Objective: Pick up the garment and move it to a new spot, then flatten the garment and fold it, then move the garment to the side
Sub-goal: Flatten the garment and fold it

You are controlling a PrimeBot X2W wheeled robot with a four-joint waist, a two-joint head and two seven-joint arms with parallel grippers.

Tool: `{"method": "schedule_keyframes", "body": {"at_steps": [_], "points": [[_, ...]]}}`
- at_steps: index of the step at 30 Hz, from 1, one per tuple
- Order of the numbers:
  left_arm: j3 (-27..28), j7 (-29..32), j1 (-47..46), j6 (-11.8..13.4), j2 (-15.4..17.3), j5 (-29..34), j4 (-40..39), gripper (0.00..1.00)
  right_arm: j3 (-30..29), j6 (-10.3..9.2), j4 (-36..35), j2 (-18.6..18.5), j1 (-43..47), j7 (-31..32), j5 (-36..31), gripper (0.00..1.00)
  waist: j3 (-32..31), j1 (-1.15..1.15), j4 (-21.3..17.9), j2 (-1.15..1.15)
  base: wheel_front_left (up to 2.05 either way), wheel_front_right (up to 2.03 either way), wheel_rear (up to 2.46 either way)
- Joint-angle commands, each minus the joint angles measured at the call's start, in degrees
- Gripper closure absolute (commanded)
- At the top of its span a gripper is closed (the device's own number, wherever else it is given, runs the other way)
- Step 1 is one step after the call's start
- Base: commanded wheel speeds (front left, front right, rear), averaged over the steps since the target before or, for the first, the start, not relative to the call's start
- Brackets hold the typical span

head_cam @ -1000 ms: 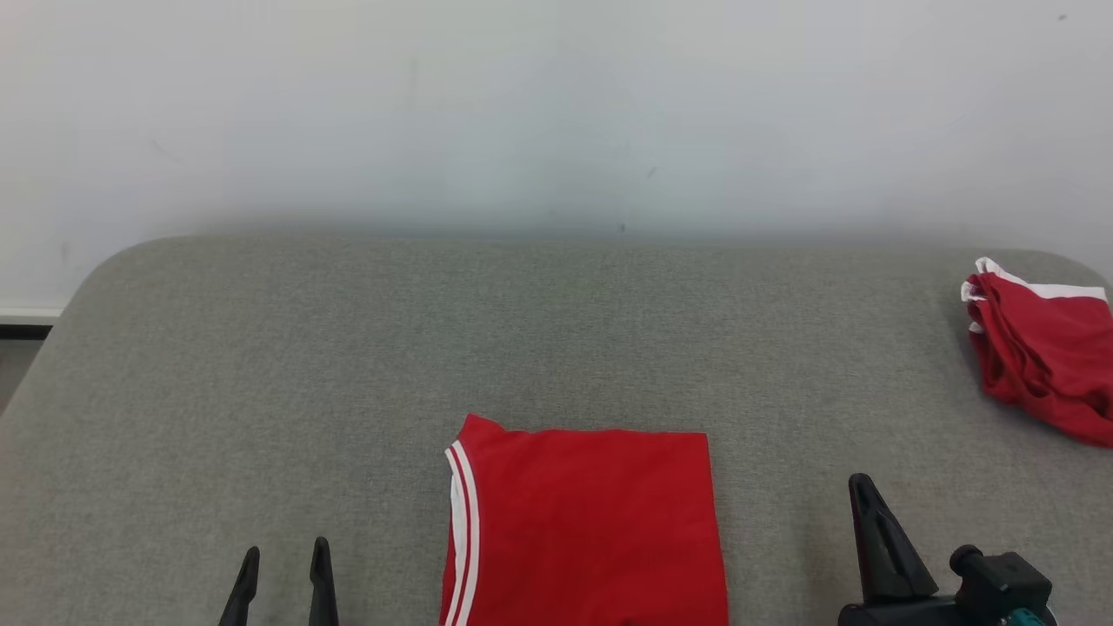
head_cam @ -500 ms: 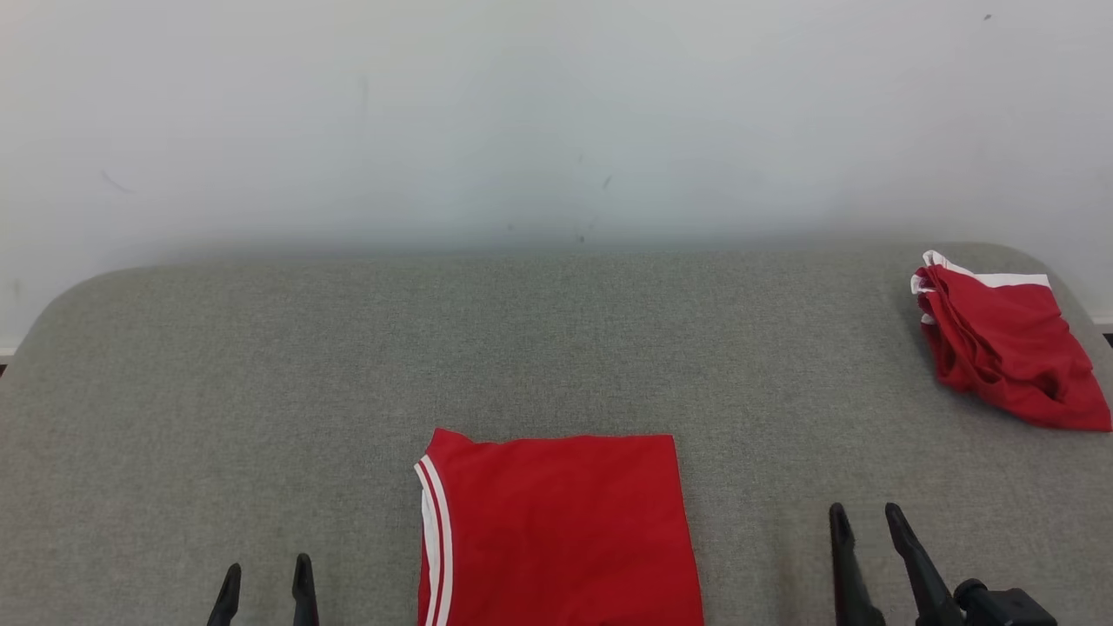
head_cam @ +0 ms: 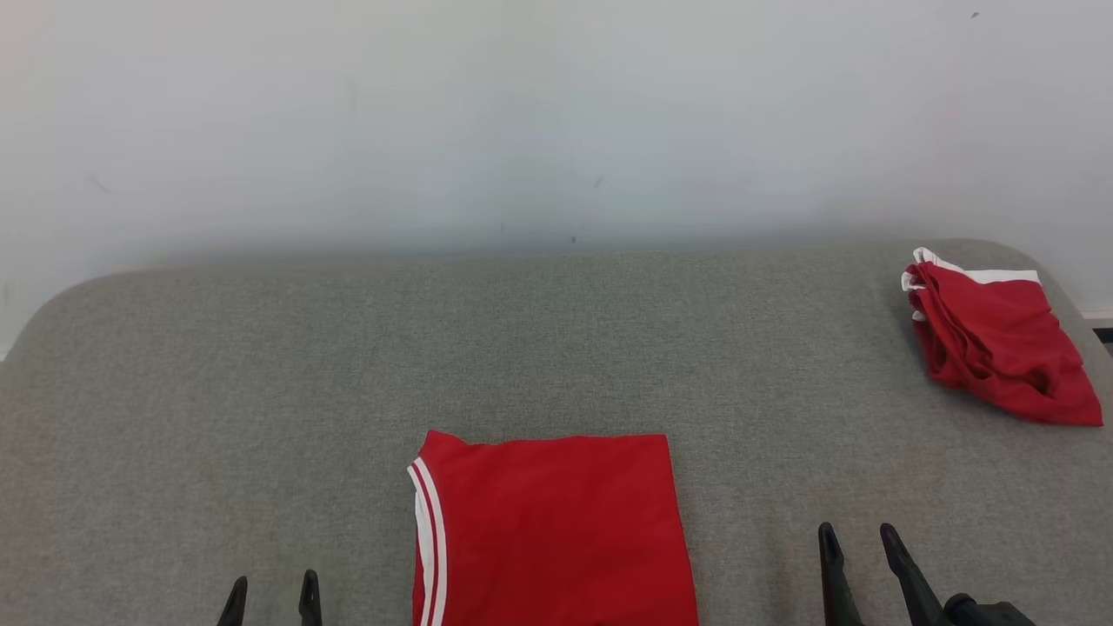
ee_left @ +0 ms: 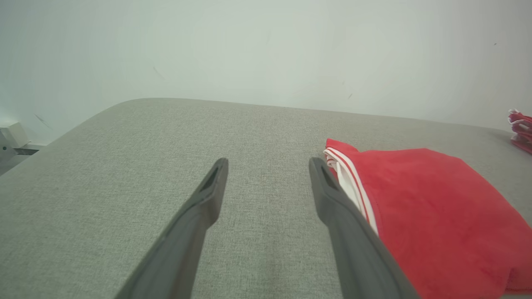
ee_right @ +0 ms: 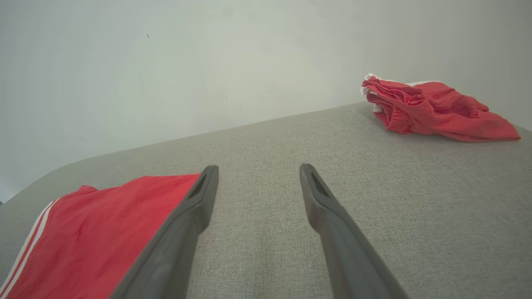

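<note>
Folded red garment (head_cam: 552,530) w/ white-striped edge lay flat at bottom centre of the head view on the grey padded surface (head_cam: 261,365), w/ nothing gripping it. Left gripper (head_cam: 274,580) sat at lower left & right gripper (head_cam: 856,529) at lower right, both w/ jaws spread wide & empty, one either side of the garment. A crumpled red garment (head_cam: 991,339) lay at upper right, well apart from the folded one.

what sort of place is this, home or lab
Likely a lab-style setup for folding clothes: grey fabric-covered surface against a bare white wall, holding one folded red garment and one crumpled red garment.
</note>
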Motion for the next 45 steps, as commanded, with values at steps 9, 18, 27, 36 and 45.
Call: {"method": "schedule_keyframes", "body": {"at_steps": [9, 18, 27, 36, 45], "points": [[1.5, -0.1, 0.8, -0.4, -0.1, 0.5, 0.8, 0.0, -0.2, -0.13, 1.0, 0.2, 0.5, 0.0, 0.4, 0.0, 0.1, 0.0, 0.6, 0.0, 0.0, 0.0, 0.0], [1.8, -0.1, 0.7, -0.3, 0.0, 0.5, 0.9, 0.0, 0.5, -0.13, 1.5, 0.2, 0.5, 0.0, 0.9, 0.0, 0.0, 0.0, 0.7, 0.0, 0.0, 0.0, 0.0], [2.1, -0.1, 0.9, -0.4, 0.0, 0.4, 0.8, 0.0, 1.1, -0.13, 1.9, 0.2, 0.4, 0.0, 1.3, 0.0, -0.1, 0.0, 0.7, 0.0, 0.0, 0.0, 0.0], [2.2, -0.1, 0.8, -0.4, 0.0, 0.2, 0.8, 0.0, 1.1, -0.13, 1.9, 0.2, 0.5, 0.0, 1.2, 0.0, -0.3, 0.0, 0.7, 0.0, 0.0, 0.0, 0.0], [2.3, -0.1, 0.8, -0.4, -0.1, 0.3, 0.9, 0.0, 1.4, -0.13, 2.0, 0.2, 0.8, 0.0, 1.4, 0.0, -0.3, 0.0, 0.7, 0.0, 0.0, 0.0, 0.0]]}}
